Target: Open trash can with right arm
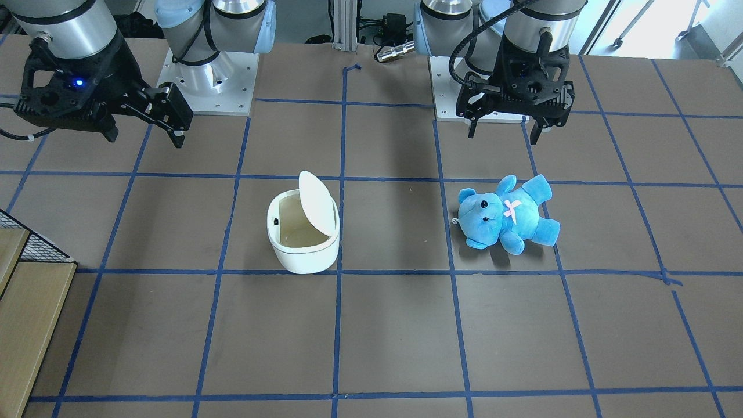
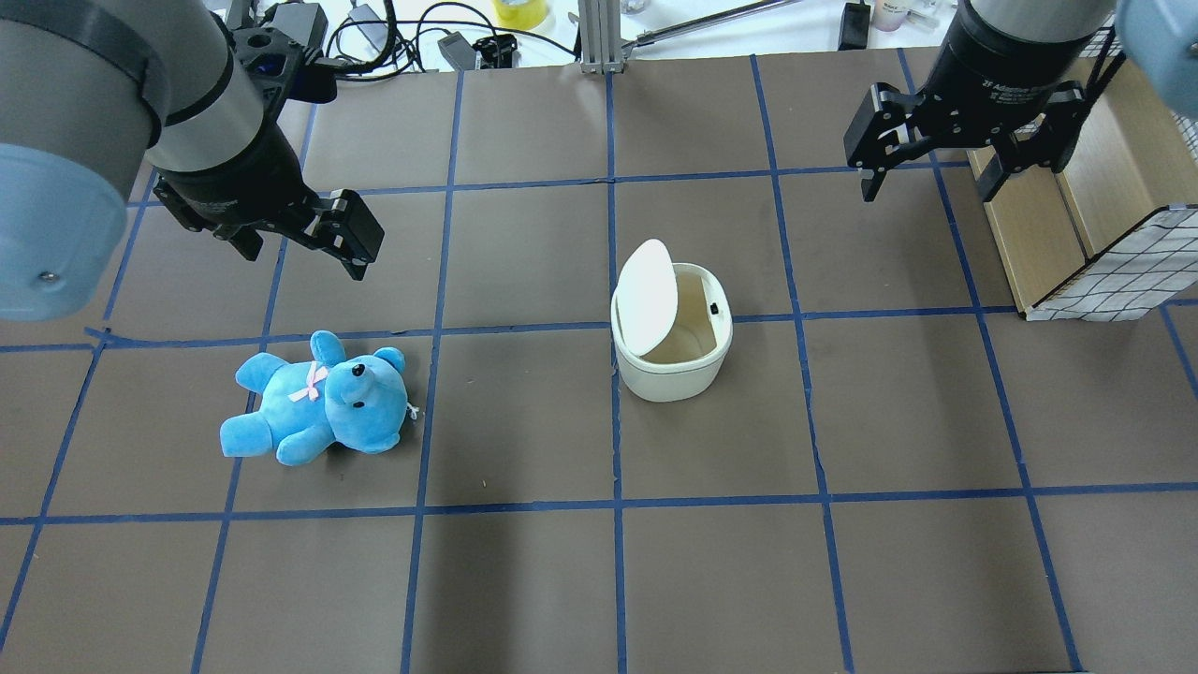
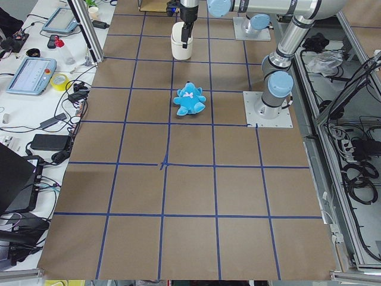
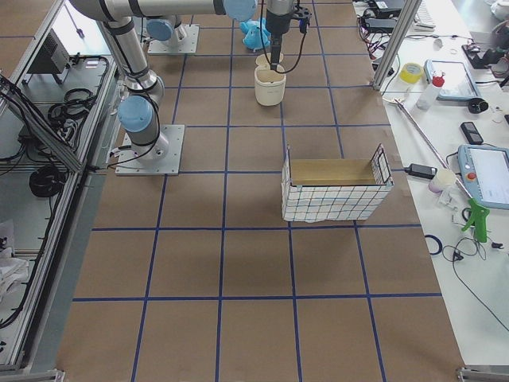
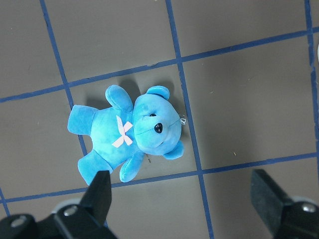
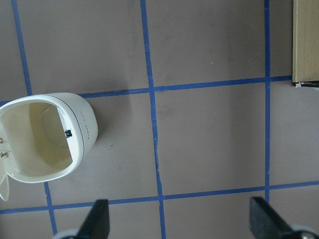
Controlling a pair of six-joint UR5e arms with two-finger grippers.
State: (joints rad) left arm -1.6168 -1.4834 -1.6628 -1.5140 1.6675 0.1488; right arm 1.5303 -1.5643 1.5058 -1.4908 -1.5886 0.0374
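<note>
The white trash can (image 1: 302,251) stands near the table's middle with its lid (image 1: 317,203) tipped up, so the cream inside shows. It also shows in the overhead view (image 2: 669,376) and at the left of the right wrist view (image 6: 85,130). My right gripper (image 2: 927,192), the one with the blue light (image 1: 145,138), is open and empty. It hangs above the table, well apart from the can, towards the wooden box. My left gripper (image 2: 307,262) is open and empty, above the table just beyond the blue teddy bear (image 2: 318,407).
The teddy bear (image 5: 129,132) lies on its back on my left half. A wooden box (image 2: 1029,215) with wire-mesh sides stands at my right edge. Blue tape lines grid the brown table. Cables and devices lie beyond the far edge.
</note>
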